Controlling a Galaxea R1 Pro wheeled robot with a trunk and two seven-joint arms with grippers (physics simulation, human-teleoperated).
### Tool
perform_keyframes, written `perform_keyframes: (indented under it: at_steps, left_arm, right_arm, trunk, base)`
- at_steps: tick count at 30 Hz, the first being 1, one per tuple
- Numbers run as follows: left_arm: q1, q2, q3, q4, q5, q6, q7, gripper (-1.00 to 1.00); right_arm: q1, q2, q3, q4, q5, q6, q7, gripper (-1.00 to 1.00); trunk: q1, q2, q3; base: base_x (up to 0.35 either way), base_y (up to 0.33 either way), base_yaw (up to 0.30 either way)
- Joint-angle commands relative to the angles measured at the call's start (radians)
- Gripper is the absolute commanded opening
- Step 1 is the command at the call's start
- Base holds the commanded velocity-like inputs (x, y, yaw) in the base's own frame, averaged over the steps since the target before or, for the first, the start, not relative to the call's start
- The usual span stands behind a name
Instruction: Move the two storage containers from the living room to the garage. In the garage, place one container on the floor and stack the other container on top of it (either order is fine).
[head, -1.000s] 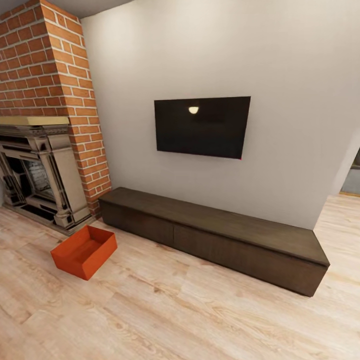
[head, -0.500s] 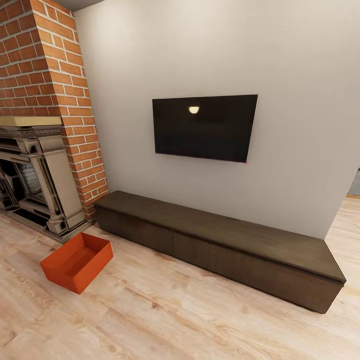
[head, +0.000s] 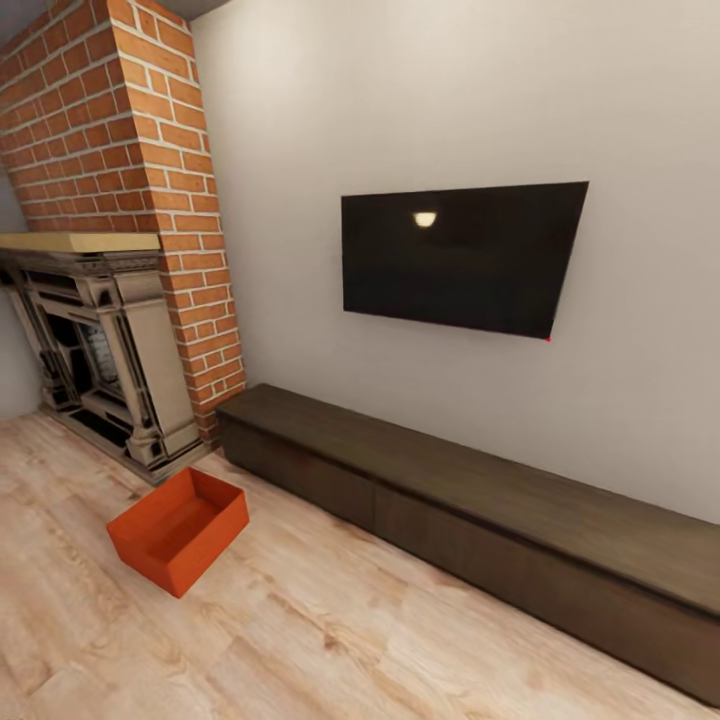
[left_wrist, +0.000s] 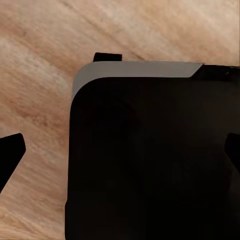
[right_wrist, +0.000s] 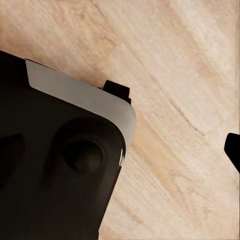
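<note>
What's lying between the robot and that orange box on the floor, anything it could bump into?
Nothing visible does. The storage container sits on bare wood-plank floor, with open planks between it and the camera. The fireplace stands behind it and the TV bench to its right, both off that path.

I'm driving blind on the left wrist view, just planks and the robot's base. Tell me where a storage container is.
Observer: One orange-red storage container sits on the wood floor, ahead and to the left in the head view.
Operator: Give me a landmark.
Observer: It lies just in front of the brick fireplace, apart from the left end of the low dark TV cabinet.
Operator: Report its contents.
Observer: Its open top faces up, and it is empty inside.
</note>
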Motion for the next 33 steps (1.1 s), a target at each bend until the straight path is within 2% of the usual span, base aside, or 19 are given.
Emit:
perform_keyframes:
  at_steps: [1,33]
  left_arm:
    - [0.000,0.000,0.001,0.000,0.006,-0.003,0.001,1.00]
    - [0.000,0.000,0.001,0.000,0.006,-0.004,0.001,1.00]
  right_arm:
    - [-0.001,0.000,0.007,0.003,-0.011,-0.006,0.006,1.00]
    - [-0.001,0.000,0.007,0.003,-0.012,-0.006,0.006,1.00]
  trunk:
    - [0.001,0.000,-0.001]
    - [0.001,0.000,-0.001]
  base:
    - [0.321,0.000,0.269]
    - [0.321,0.000,0.270]
